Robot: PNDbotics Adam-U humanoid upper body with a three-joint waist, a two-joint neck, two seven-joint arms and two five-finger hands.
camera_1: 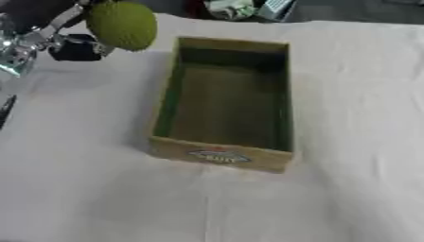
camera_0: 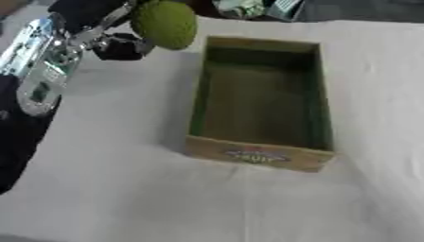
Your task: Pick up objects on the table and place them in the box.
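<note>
**Non-task items in frame**

White tablecloth [camera_0: 124, 189] covers nearly the whole frame, wrinkled, with a faint vertical crease running down the lower centre. Along the top edge, centre to right, a dark strip [camera_0: 364, 12] shows beyond the cloth's far edge. On that strip at top centre, a pale green-and-white crumpled thing [camera_1: 229, 8], blurred, identity unclear. Just beside it to the right, a light bluish ribbed object [camera_1: 276, 8], tilted, partly cut by the top edge. Dark area at the left edge below the cloth's border.
</note>
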